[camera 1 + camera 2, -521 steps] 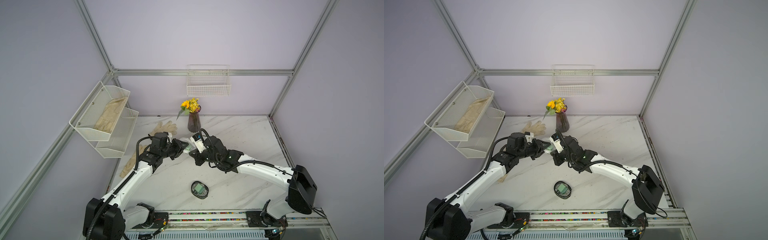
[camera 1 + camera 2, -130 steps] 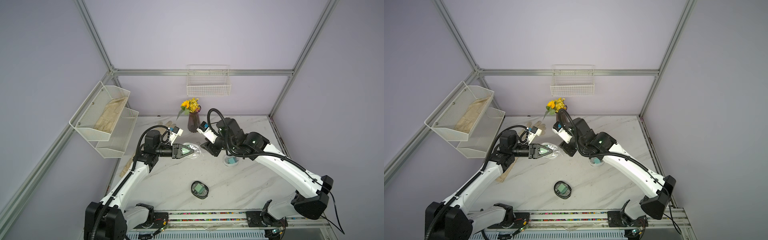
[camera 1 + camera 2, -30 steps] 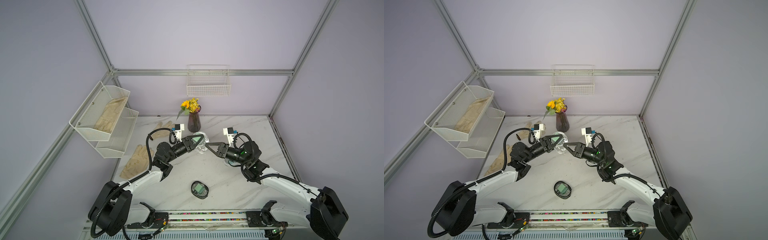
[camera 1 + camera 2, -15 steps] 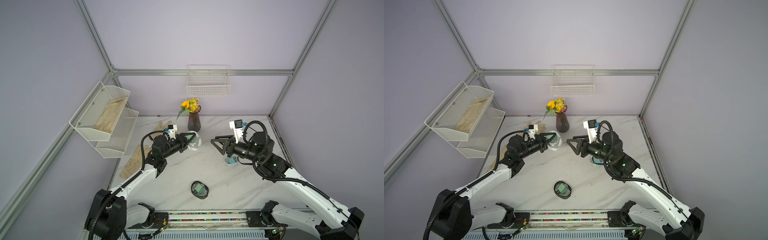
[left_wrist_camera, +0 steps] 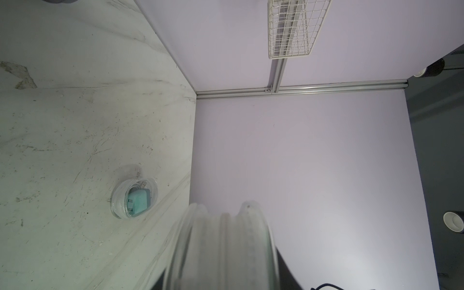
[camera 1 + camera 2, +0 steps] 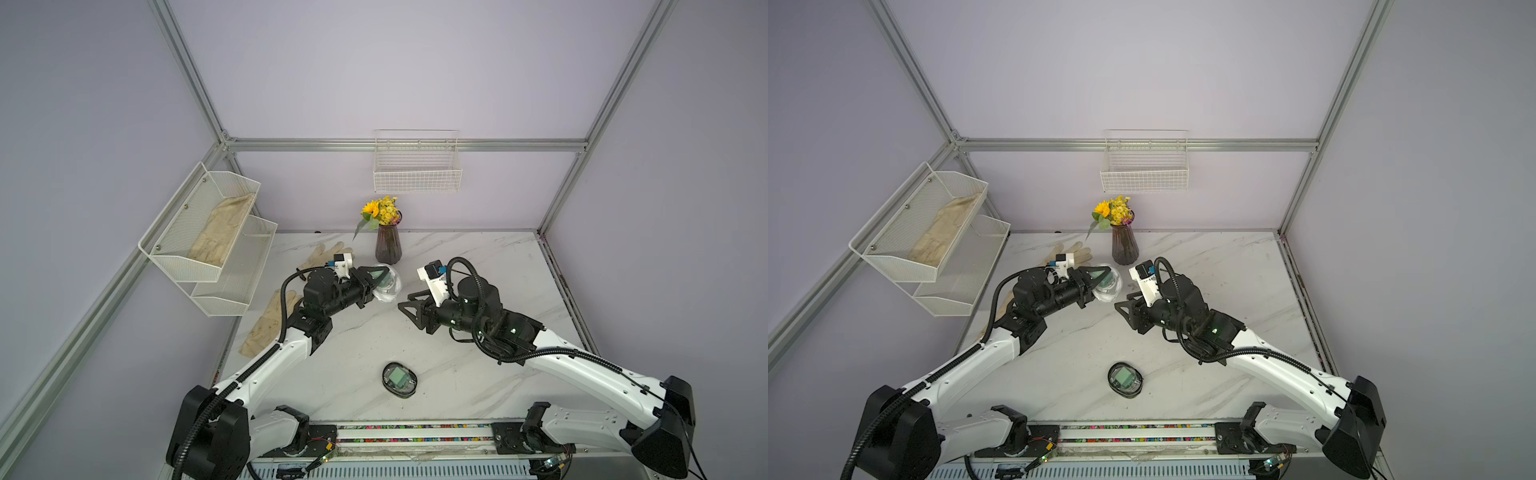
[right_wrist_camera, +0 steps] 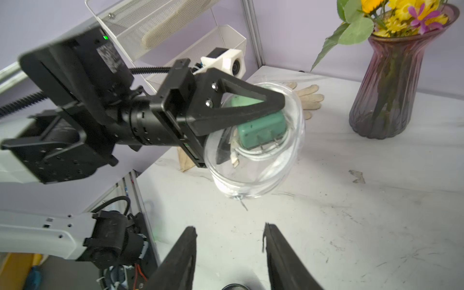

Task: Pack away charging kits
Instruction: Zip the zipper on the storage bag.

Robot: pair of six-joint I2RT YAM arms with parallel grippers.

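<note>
**Left claw has a packed kit in the air, right claw empty**

Top views first. Compared with half a second back, the left claw (image 6: 380, 277) and its load sit in pretty much the same spot. The right arm has dropped lower and folded in. In both top views the left arm reaches forward with its forearm about level. Its claw is clamped on a clear oval case (image 6: 390, 287), held off the marble table (image 6: 478, 257) near the purple vase (image 6: 387, 249). The right claw (image 6: 404, 301) points across at that case from a little way off, jaws parted, nothing in them. The black-rimmed case (image 6: 399, 379) lies flat near the table's front edge, well apart from both claws, with a green adapter showing inside. A cream glove (image 6: 270, 320) lies by the left arm.

Left wrist view: the held case's rim (image 5: 226, 251) fills the near edge, blurry. Past it, a second clear case (image 5: 134, 198) lies on the table with a teal adapter (image 5: 139, 202) in it. That's the one that showed beside the right arm in the top views half a second ago; now the arm covers it there. A white wire basket (image 5: 291, 27) hangs on the wall.

Right wrist view: the right claw's fingers (image 7: 185, 253) stand apart with bare table between them. Ahead, the left claw pinches the oval case across its flat faces. Inside is a teal plug adapter (image 7: 261, 130), prongs showing, ringed by a coiled white cable (image 7: 253, 154). The sticker (image 7: 110, 55) on the left arm is too blurry to read.
</note>
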